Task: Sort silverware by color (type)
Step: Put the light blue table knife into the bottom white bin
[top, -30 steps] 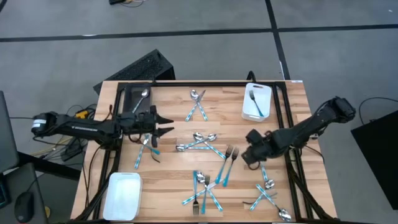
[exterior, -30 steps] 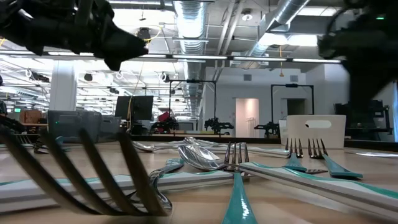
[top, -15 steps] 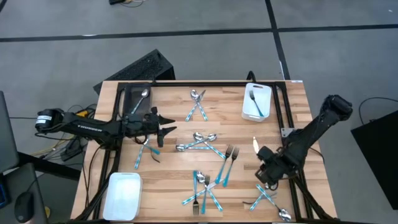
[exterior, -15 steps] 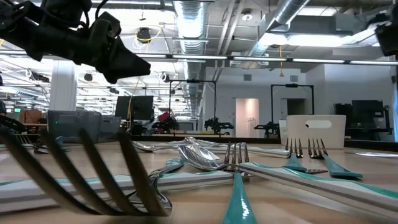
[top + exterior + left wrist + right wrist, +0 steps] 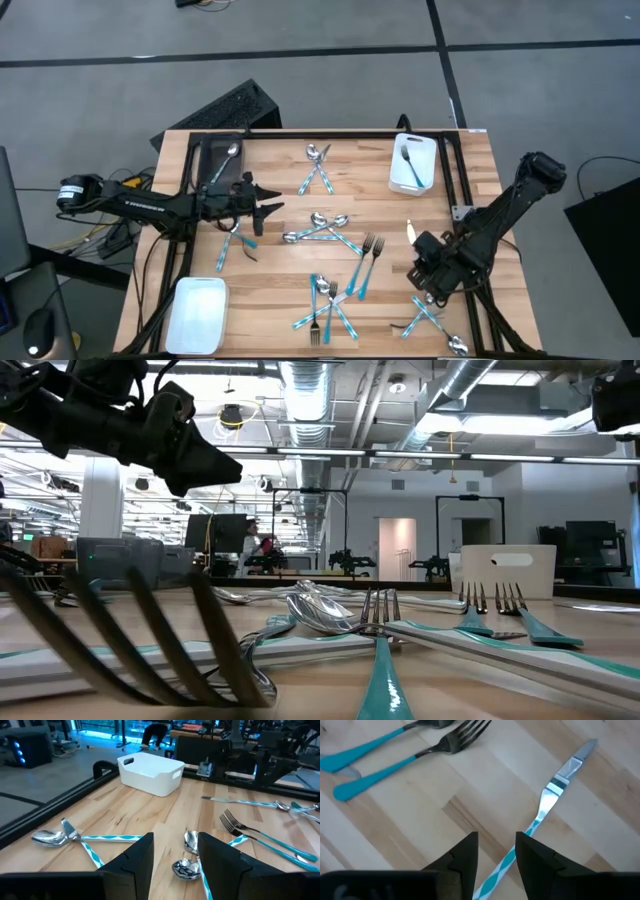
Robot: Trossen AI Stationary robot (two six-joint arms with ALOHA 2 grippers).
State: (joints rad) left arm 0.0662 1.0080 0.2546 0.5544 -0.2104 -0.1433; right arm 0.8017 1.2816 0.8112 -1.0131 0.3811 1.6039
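Observation:
Silverware with silver heads and teal-blue handles lies in loose groups on the wooden table: far centre (image 5: pixel 318 166), centre (image 5: pixel 322 230), two forks (image 5: pixel 368 262), near centre (image 5: pixel 326 306), near right (image 5: pixel 430 314). My left gripper (image 5: pixel 272 200) hovers open at the left, pointing toward the right edge, short of two spoons (image 5: pixel 187 856). My right gripper (image 5: pixel 426 276) hangs open at the near right, pointing down; a knife with a striped handle (image 5: pixel 555 787) lies flat on the table below its gap (image 5: pixel 496 862). Neither gripper holds anything.
A white tray (image 5: pixel 424 182) holding one fork stands at the far right. Another white tray (image 5: pixel 197 316) sits at the near left corner. A dark bin (image 5: pixel 212 165) with a spoon is at the far left. Black rails (image 5: pixel 462 170) run along the table's sides.
My right gripper has swung toward the table's near edge and a little to the right, away from the two forks and over the knife, and is still moving. My left gripper has tipped its fingers slightly downward, staying in place. No silverware has moved.

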